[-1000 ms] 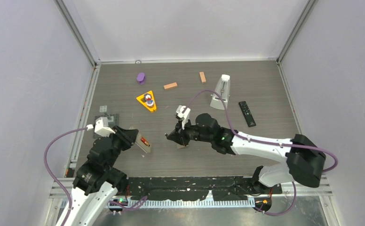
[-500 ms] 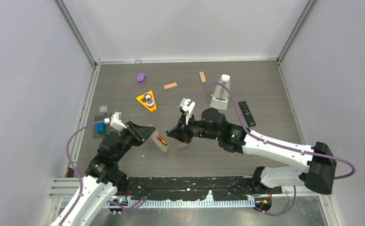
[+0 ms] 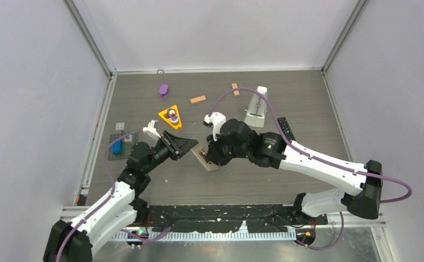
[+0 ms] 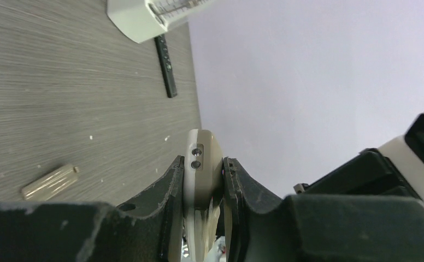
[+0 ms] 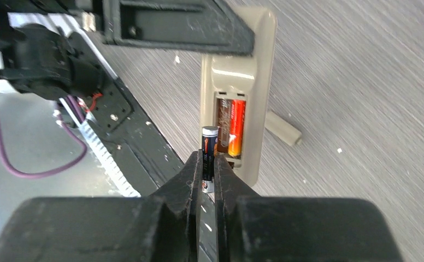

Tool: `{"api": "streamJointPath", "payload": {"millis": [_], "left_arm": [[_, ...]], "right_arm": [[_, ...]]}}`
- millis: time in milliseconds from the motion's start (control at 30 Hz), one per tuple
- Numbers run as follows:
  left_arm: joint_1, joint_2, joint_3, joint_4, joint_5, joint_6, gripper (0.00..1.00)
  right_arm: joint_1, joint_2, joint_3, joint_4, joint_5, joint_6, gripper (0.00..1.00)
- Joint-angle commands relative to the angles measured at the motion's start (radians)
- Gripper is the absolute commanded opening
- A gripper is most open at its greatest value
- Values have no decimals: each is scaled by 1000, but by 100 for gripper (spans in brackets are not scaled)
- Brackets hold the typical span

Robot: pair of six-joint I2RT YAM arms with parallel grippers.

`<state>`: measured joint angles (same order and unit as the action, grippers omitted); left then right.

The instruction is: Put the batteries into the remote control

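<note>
From above, my left fingers (image 3: 187,144), black and wedge-shaped, are clenched on one end of the beige remote (image 3: 206,161). It is a smooth plastic slab whose long axis runs diagonally, upper left to lower right, near the middle of the grey wood-grain table (image 3: 308,98). My right fingers (image 3: 214,155) crowd in over it from the other side; what they carry is too small to make out here. Farther back lie a slim black remote (image 3: 286,131), a white wedge-shaped stand (image 3: 256,106) and an orange-brown block (image 3: 198,99). In my left wrist view the matte black fingers squeeze the remote's rounded end, which pokes out between them and shows two small dark holes. A short ribbed beige piece (image 4: 50,181) lies on the table beside it. In my right wrist view my fingers are clamped on a dark battery (image 5: 209,143), a glossy thin cylinder. Its long axis runs parallel to the remote's, its silver-capped end pointing away from my wrist. It sits at the near rim of the open compartment, just beside a red-orange battery (image 5: 236,134) already seated lengthwise inside.
</note>
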<state>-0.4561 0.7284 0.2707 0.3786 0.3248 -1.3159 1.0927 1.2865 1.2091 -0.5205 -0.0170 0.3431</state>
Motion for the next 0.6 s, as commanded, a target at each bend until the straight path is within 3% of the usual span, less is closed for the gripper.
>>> {"api": "streamJointPath", "payload": {"millis": [0,300,567], "left_arm": [[2,88,46,299,128,-72,0],[3,207,85,472,165,-157,0],[3,185,88,468,149,-163,0]], "right_arm": [[7,-6,86,-126,85,-1,5],[9,65,219,-283,125,-28,6],[10,115,305,-338,139,-39,7]]}}
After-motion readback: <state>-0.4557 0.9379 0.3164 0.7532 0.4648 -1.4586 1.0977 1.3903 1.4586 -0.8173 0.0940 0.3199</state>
